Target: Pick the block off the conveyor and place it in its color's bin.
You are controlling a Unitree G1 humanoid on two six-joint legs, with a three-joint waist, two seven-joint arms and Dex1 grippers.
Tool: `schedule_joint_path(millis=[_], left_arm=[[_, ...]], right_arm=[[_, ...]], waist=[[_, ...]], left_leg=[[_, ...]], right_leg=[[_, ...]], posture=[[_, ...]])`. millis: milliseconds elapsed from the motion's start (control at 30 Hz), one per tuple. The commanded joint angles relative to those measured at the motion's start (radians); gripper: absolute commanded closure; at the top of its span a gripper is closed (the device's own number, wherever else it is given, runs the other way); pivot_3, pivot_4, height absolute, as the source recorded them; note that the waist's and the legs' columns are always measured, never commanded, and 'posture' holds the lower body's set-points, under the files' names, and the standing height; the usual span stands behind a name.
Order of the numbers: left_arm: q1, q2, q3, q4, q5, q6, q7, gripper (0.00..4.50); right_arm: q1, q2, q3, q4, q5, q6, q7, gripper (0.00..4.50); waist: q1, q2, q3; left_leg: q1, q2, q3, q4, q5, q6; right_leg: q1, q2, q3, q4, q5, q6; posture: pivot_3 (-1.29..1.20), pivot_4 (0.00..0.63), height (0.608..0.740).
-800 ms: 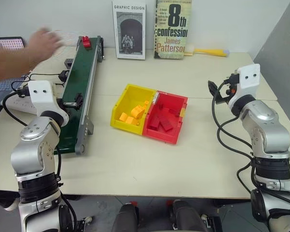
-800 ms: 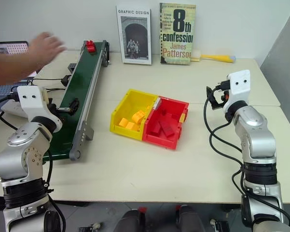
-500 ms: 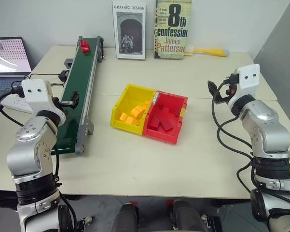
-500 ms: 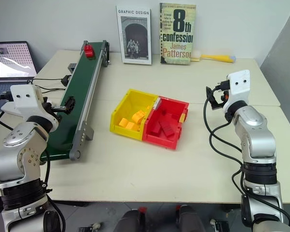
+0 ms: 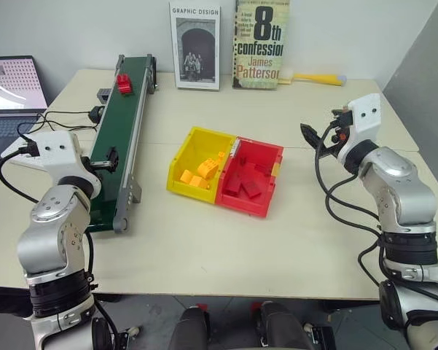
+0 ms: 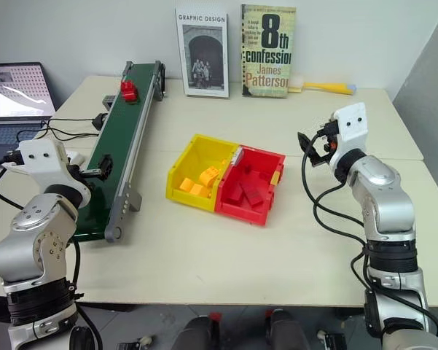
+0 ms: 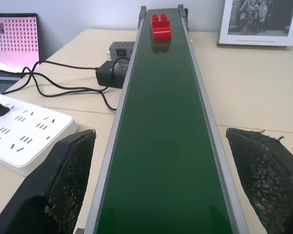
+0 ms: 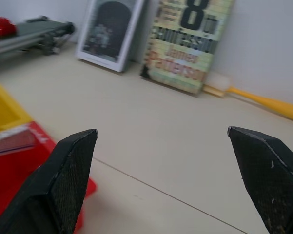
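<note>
The left gripper (image 7: pixel 161 185) hangs released at the frame's lower left, its 2 fingers straddling the conveyor (image 5: pixel 120 138). The block (image 5: pixel 122 83) rides the belt at upper left, farther down than 0.5 s ago. The right gripper (image 8: pixel 161 185), also spread, has swung left, perhaps slightly higher. The red bin (image 5: pixel 271 191) sits at centre, unmoved.
</note>
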Motion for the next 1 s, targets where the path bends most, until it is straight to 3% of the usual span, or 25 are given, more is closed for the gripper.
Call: schedule_joint_path(millis=[33, 333, 1000], left_arm=[[-0.019, 0.009, 0.002, -0.026, 0.005, -0.02, 0.004, 0.03], [-0.044, 0.004, -0.014, 0.01, 0.014, -0.021, 0.01, 0.03], [-0.091, -0.026, -0.028, 0.094, 0.019, 0.007, 0.064, 0.03]], right_arm=[[-0.038, -0.078, 0.0, -0.066, 0.098, 0.018, 0.185, 0.0], [-0.089, -0.174, 0.05, -0.164, 0.328, 0.175, 0.476, 0.0], [-0.129, -0.175, 0.069, -0.205, 0.38, 0.238, 0.465, 0.0]], waist=[[0.0, 0.0, 0.0], [0.0, 0.0, 0.0], [0.001, 0.0, 0.0]], left_leg=[[0.0, 0.0, 0.0, 0.0, 0.0, 0.0], [0.0, 0.0, -0.001, 0.0, 0.0, 0.0], [-0.001, 0.0, -0.002, 0.0, 0.0, 0.0]], right_leg=[[0.0, 0.0, 0.0, 0.0, 0.0, 0.0], [0.001, 0.0, -0.001, -0.001, 0.0, 0.0], [0.001, -0.001, -0.002, -0.001, 0.0, 0.0]], posture=[[0.0, 0.15, 0.74], [0.0, 0.15, 0.74], [0.0, 0.15, 0.74]])
